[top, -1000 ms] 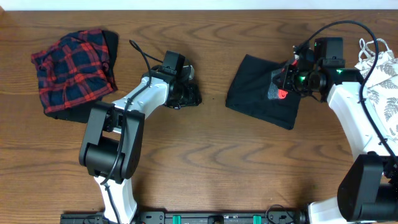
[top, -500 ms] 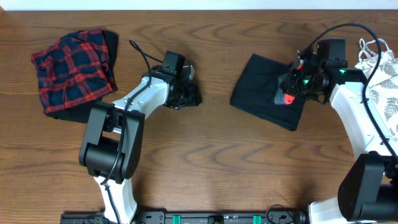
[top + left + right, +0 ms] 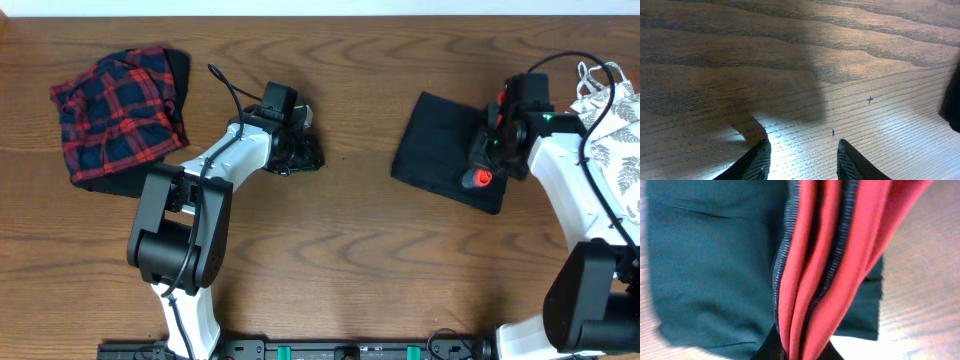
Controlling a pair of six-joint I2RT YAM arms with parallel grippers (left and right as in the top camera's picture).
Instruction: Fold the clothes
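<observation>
The folded black leggings (image 3: 437, 150) lie right of the table's middle. My right gripper (image 3: 481, 174) is shut on their coral-red and grey waistband (image 3: 815, 265), which is bunched into folds between the jaws (image 3: 801, 352). The black cloth (image 3: 710, 265) hangs left of the waistband. My left gripper (image 3: 306, 152) rests low over bare wood near the table's middle. In its wrist view it (image 3: 802, 165) stands open with nothing between its fingers (image 3: 758, 161).
A red-navy plaid piece (image 3: 112, 115) lies crumpled at the far left on a dark garment. A white leaf-print top (image 3: 618, 140) sits at the right edge behind the right arm. A dark shape (image 3: 953, 100) shows at the right edge of the left wrist view.
My right gripper has moved right and toward the front, dragging the black leggings with it by the waistband. The left arm has not moved.
</observation>
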